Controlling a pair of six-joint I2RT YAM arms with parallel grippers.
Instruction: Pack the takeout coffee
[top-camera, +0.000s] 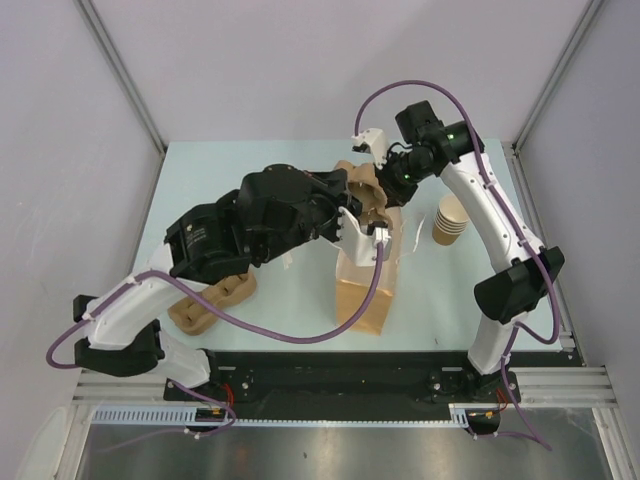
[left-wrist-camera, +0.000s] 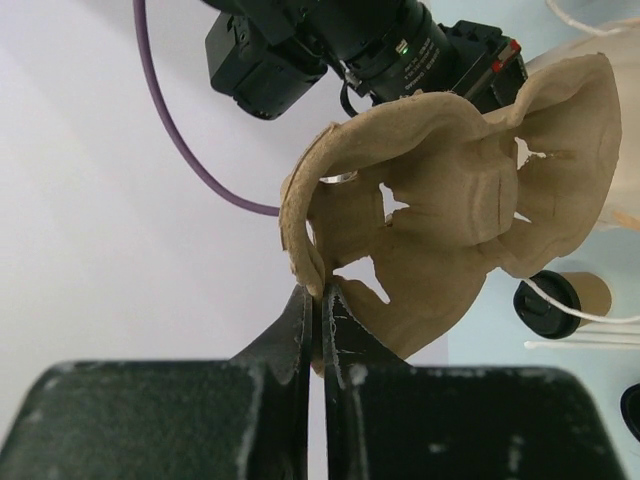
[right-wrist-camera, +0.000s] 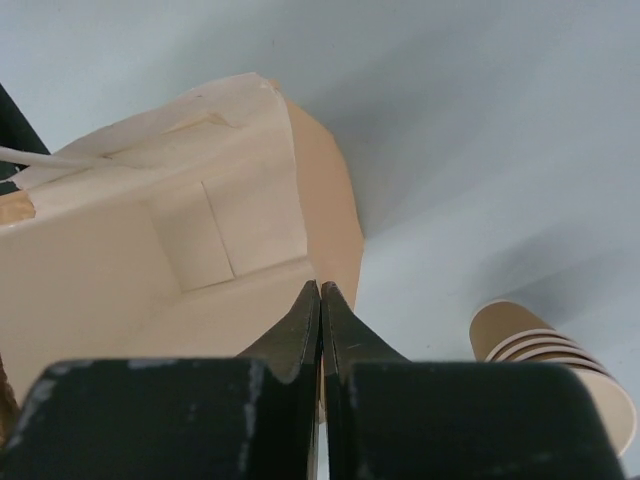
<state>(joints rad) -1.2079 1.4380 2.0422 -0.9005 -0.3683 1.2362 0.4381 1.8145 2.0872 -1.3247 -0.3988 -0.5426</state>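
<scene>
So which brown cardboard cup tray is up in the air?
The brown moulded-pulp tray pinched by the left gripper; the other tray lies on the table beside that arm.

Pretty plain setup: a pale mint bench boxed in by blank, slightly lavender-grey walls at the back and on both sides. Bare aluminium posts run up the two back corners. The near edge of the bench has a black strip, then an aluminium rail, then a sheet of brushed metal below that. Light is soft and even, and the shadows on the benchtop are faint and blurry
</scene>
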